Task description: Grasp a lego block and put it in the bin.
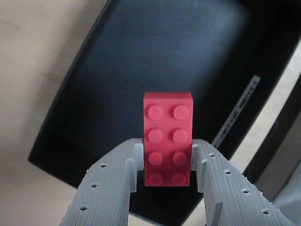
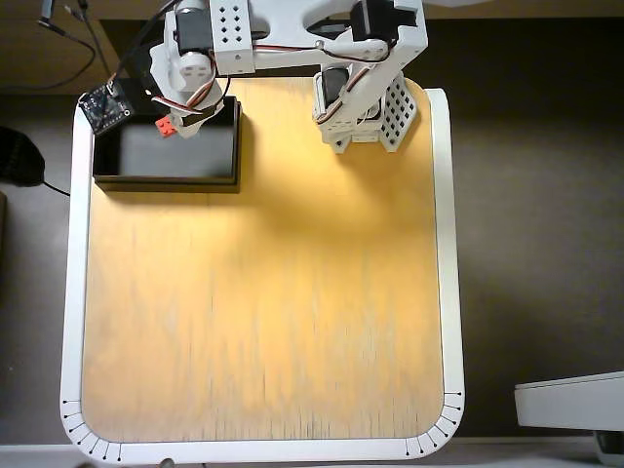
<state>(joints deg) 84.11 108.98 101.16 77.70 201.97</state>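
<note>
A small red lego block (image 1: pixel 168 139) with two rows of studs stands upright between my grey fingers. My gripper (image 1: pixel 167 157) is shut on its lower half, held above the dark floor of the black bin (image 1: pixel 141 56). In the overhead view the lego block (image 2: pixel 168 125) shows as a red speck under the gripper (image 2: pixel 174 123), over the upper part of the bin (image 2: pixel 166 177) at the table's top left. A pale label strip (image 1: pixel 237 110) runs along the bin's right rim in the wrist view.
The wooden table (image 2: pixel 263 292) with a white rim spreads below and to the right of the bin. The arm's base (image 2: pixel 366 107) stands at the top centre. A small circuit board (image 2: pixel 105 105) sits at the bin's upper left corner.
</note>
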